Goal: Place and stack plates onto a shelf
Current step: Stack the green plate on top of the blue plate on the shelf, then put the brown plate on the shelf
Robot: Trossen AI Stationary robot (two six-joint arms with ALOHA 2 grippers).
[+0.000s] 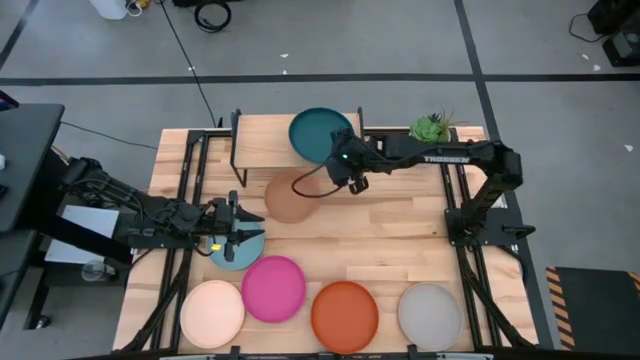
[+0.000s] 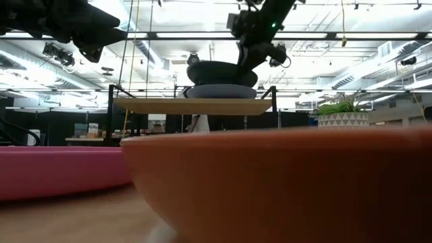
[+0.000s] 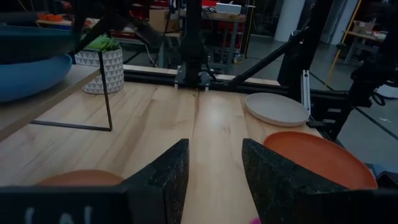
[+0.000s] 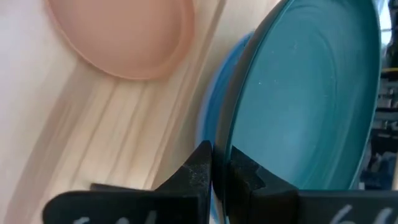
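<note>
Dark teal plate (image 1: 318,131) sits over the shelf (image 1: 262,142), its rim pinched by the right gripper (image 1: 349,172) fingers; left gripper (image 1: 236,230) fingers parted, empty.

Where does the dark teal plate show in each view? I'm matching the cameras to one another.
High view: dark teal plate at the shelf's right end, held by the right gripper.
Low view: upper centre, above the shelf.
Left wrist view: upper left.
Right wrist view: fills the right side.
Shared landmark: the shelf.
</note>
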